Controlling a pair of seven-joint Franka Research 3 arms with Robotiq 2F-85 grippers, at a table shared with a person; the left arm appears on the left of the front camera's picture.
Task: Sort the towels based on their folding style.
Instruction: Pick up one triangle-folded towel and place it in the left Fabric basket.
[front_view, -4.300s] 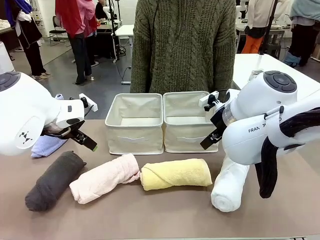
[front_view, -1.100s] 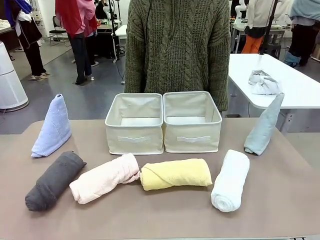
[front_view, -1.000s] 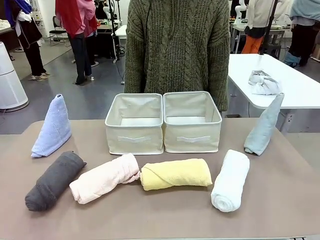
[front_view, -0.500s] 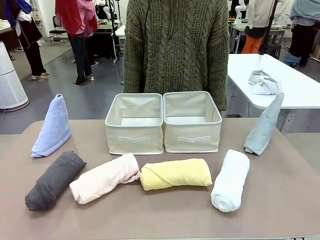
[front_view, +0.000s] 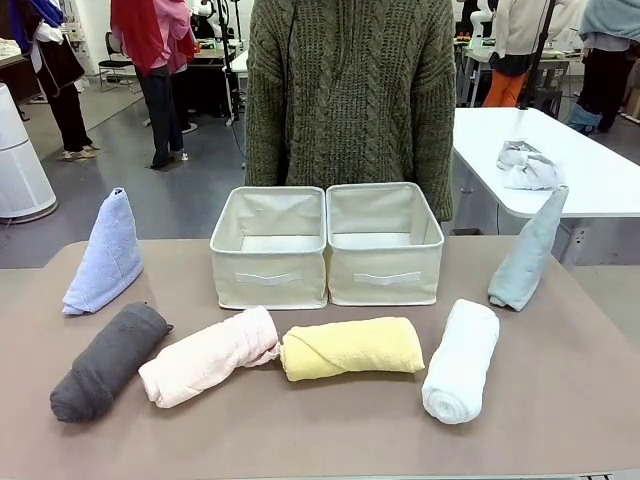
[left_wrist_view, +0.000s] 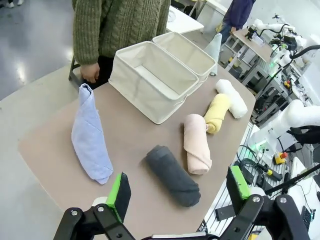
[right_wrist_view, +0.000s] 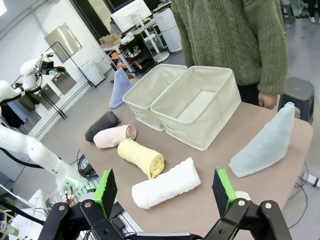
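Nearest: left jaws and right jaws spread wide, empty, high above the worktop (front_view: 320, 440). Along the near edge, four rolls: dark grey roll (front_view: 105, 360), pink roll (front_view: 208, 355) end to end with yellow roll (front_view: 350, 347), white roll (front_view: 460, 360). Best begun with an outer roll, gripped across its middle, lifted clear before crossing. Farther back, lavender-blue cone (front_view: 105, 255) at left, pale grey-blue cone (front_view: 527, 250) near the right edge. Beyond, two empty bins (front_view: 268, 280) side by side; open room on both flanks.

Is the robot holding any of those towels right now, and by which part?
Nothing is held: the left tool and the right tool are both open and empty, above the table.
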